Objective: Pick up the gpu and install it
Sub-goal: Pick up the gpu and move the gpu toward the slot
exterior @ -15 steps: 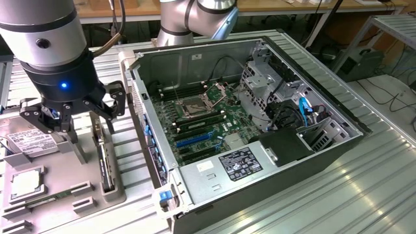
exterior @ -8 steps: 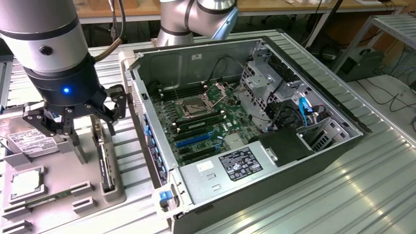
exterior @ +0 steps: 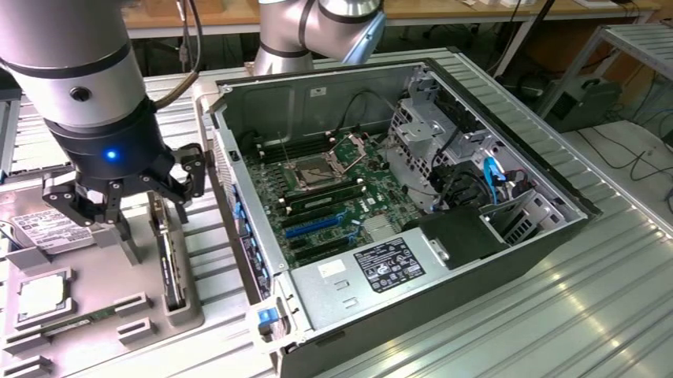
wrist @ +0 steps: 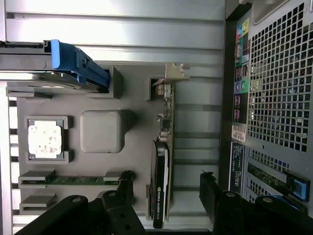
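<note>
1. Closest to the wrist camera are the two dark fingers [wrist: 122, 193] of my pincer [wrist: 166, 175]. They are spread wide, one to each side of the gpu [wrist: 164, 161], with a gap showing on both sides, so nothing is gripped.
2. The gpu stands on its long edge in a slot of the grey holder tray [wrist: 195, 88], which lies on the ribbed metal counter [wrist: 122, 29].
3. Its long axis runs alongside the perforated rear panel of the open computer case [wrist: 274, 88]. The silver bracket [wrist: 174, 73] is at the end away from my fingers, and the black shrouded end sits between them.
4. In the exterior view the card is at the lower left of the frame, just beside the case, running up and down the frame. My pincer covers its upper end, bracket included.
5. My finger bases and the hard drive [wrist: 24, 61] are cut off by the wrist view's edges.
</note>
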